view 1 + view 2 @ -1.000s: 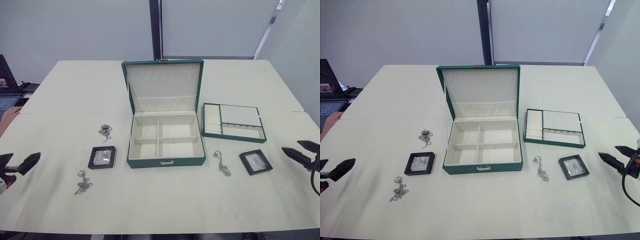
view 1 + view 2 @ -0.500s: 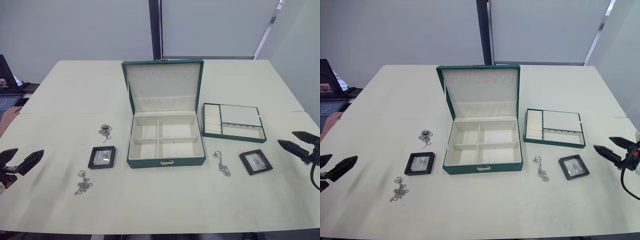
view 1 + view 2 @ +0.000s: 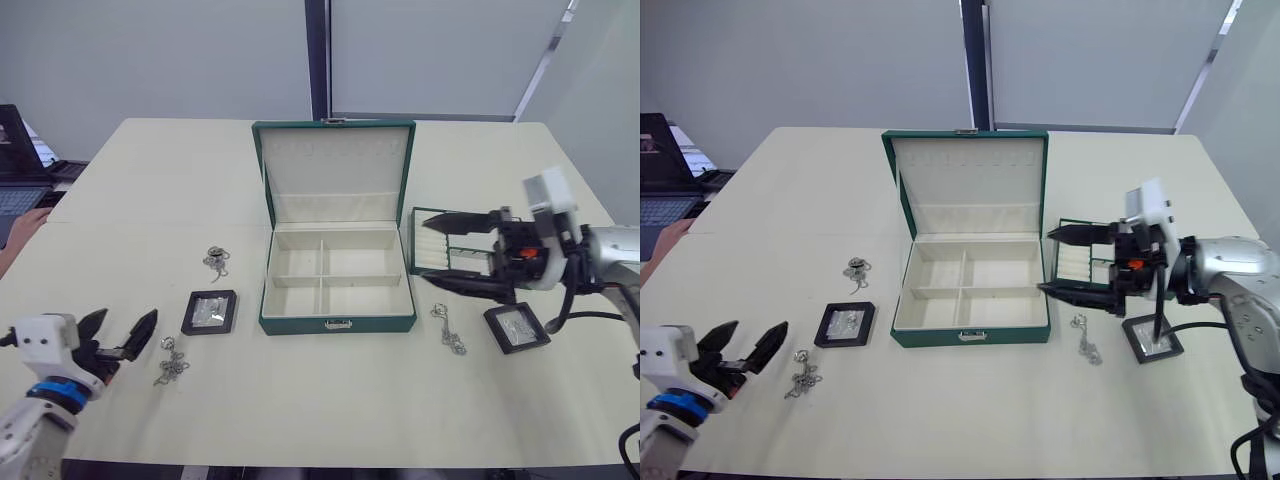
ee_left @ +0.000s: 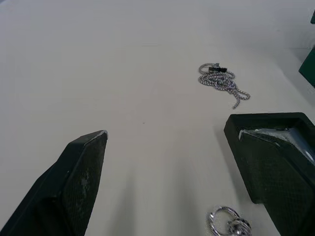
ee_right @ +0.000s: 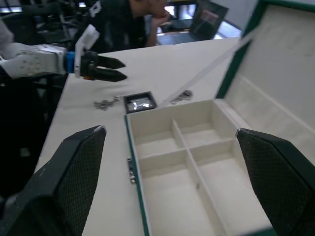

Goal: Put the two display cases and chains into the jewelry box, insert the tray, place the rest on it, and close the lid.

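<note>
- My left gripper (image 3: 120, 337) hangs low over the near-left of the table (image 3: 300, 400), fingers spread and holding nothing.
- From it, a chain heap (image 3: 170, 363) lies just beside at about 3 o'clock. The left display case (image 3: 209, 312) is a little farther at about 3 o'clock. I judge this arm the nearer one for both.
- My right gripper (image 3: 1065, 263) is raised beside the right wall of the jewelry box (image 3: 338, 283), fingers spread wide and empty, pointing toward 9 o'clock across the box.
- Its wrist view looks straight into the four cream compartments, all empty.
- The right display case (image 3: 517, 327) sits under that arm's wrist, at roughly 4 o'clock from the fingertips. I'd have to pull back to reach it.
- The box's long axis runs 9 to 3 o'clock. It sits mid-table with the lid (image 3: 335, 170) standing upright at its 12 o'clock edge.
- Count: two display cases, one on each side of the box.
- Three chain heaps: the near-left one, another (image 3: 215, 261) left of the box, and a third (image 3: 446, 327) at the box's front-right corner.
- One tray (image 3: 480, 258) lies at the box's 3 o'clock, partly behind my right gripper.
</note>
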Robot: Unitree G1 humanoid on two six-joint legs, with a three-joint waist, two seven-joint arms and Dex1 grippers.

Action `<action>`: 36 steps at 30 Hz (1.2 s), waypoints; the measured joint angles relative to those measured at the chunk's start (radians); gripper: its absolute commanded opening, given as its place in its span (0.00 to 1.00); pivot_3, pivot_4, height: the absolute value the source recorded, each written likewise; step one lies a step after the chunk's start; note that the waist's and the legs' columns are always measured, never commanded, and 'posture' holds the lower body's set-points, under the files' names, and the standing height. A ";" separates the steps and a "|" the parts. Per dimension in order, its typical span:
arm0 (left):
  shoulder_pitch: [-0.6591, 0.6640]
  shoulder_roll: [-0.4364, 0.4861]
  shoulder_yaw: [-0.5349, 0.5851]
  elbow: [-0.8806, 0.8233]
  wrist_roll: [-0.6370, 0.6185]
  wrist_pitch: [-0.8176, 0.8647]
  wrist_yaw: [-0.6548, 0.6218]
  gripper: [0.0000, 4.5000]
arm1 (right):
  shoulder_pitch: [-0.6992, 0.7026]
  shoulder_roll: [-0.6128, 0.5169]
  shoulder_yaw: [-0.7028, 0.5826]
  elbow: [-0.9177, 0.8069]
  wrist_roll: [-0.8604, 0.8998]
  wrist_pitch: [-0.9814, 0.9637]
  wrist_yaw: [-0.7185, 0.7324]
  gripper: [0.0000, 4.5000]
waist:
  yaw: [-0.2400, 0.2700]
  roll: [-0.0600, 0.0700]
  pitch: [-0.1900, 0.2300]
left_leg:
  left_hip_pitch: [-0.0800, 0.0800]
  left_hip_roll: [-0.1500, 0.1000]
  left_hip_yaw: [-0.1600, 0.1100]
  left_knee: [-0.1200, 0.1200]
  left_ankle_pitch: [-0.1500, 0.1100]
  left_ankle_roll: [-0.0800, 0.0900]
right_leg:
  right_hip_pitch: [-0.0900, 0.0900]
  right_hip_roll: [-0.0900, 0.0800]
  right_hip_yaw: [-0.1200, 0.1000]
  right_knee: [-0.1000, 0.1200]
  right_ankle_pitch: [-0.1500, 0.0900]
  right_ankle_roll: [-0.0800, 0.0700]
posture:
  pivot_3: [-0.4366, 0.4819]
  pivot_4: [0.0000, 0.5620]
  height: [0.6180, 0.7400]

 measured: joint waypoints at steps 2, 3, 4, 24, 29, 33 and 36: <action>0.061 -0.091 -0.061 -0.059 0.030 -0.040 0.042 0.99 | -0.054 0.026 0.054 0.003 -0.018 -0.021 0.023 1.00 | 0.001 -0.001 0.000 | 0.000 -0.001 0.000 0.000 0.000 0.000 | 0.000 -0.001 0.000 0.000 0.000 0.001 | 0.48 0.27 1.00; 0.087 -0.125 -0.084 -0.083 0.045 -0.059 0.061 0.99 | -0.075 0.037 0.077 0.006 -0.036 -0.035 0.036 1.00 | 0.003 -0.002 0.000 | 0.000 -0.001 0.000 0.000 0.000 0.000 | 0.000 -0.001 -0.001 0.000 0.000 0.001 | 0.48 0.27 1.00; 0.107 -0.154 -0.100 -0.108 0.057 -0.074 0.086 0.99 | -0.095 0.045 0.105 0.015 -0.058 -0.057 0.052 1.00 | 0.004 -0.002 0.000 | 0.000 -0.001 0.000 0.000 0.000 0.000 | 0.000 -0.001 -0.002 -0.001 0.000 0.000 | 0.48 0.27 1.00; 0.277 -0.322 -0.231 -0.167 0.233 -0.273 0.297 0.99 | -0.162 0.128 0.236 0.124 -0.208 -0.178 0.172 1.00 | -0.027 -0.003 0.000 | 0.001 -0.004 0.018 0.001 -0.009 0.016 | -0.003 -0.008 0.003 -0.007 0.003 0.005 | 0.48 0.27 1.00; 0.277 -0.315 -0.236 -0.158 0.256 -0.231 0.331 0.99 | -0.151 0.133 0.236 0.121 -0.208 -0.177 0.164 1.00 | -0.027 -0.003 0.000 | 0.001 -0.004 0.017 0.001 -0.009 0.016 | -0.003 -0.008 0.003 -0.007 0.003 0.005 | 0.48 0.27 1.00; 0.275 -0.299 -0.240 -0.158 0.262 -0.221 0.338 0.99 | -0.150 0.133 0.236 0.118 -0.207 -0.175 0.153 1.00 | -0.027 -0.003 0.000 | 0.001 -0.003 0.017 0.001 -0.009 0.016 | -0.003 -0.008 0.002 -0.006 0.003 0.005 | 0.48 0.27 1.00; 0.273 -0.286 -0.247 -0.159 0.262 -0.211 0.339 0.99 | -0.150 0.133 0.236 0.117 -0.207 -0.170 0.148 1.00 | -0.026 -0.002 -0.001 | 0.002 -0.003 0.017 0.001 -0.009 0.016 | -0.003 -0.008 0.002 -0.006 0.003 0.005 | 0.48 0.27 1.00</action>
